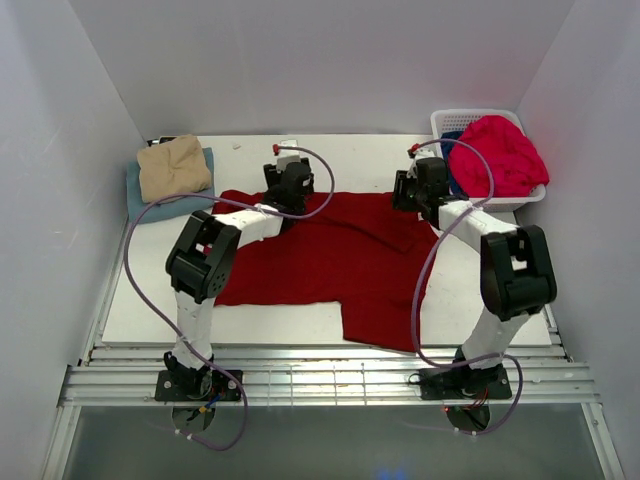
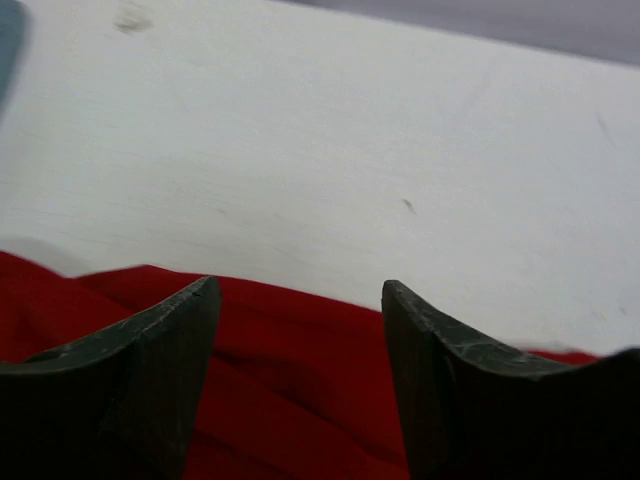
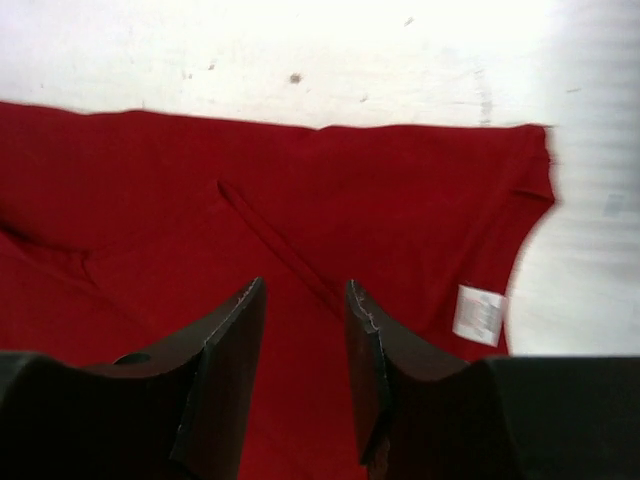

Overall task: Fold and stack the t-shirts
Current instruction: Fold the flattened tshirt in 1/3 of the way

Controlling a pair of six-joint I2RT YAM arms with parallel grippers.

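Note:
A dark red t-shirt (image 1: 330, 255) lies spread over the middle of the white table, one part reaching toward the front edge. My left gripper (image 1: 290, 185) hovers at the shirt's far left edge, open, with red cloth (image 2: 300, 370) and white table showing below its gap (image 2: 300, 290). My right gripper (image 1: 418, 190) hangs over the shirt's far right edge, also open (image 3: 305, 285), above flat red cloth (image 3: 300, 190) with a white label (image 3: 478, 314). A folded tan t-shirt (image 1: 174, 167) rests on a light blue one (image 1: 140, 200) at the back left. A bright pinkish-red t-shirt (image 1: 500, 155) fills the basket.
A white lattice basket (image 1: 455, 120) stands at the back right corner, a bit of deep blue cloth (image 1: 455, 175) showing under the pinkish-red shirt. White walls close in the table on three sides. A metal rail (image 1: 330, 380) runs along the near edge.

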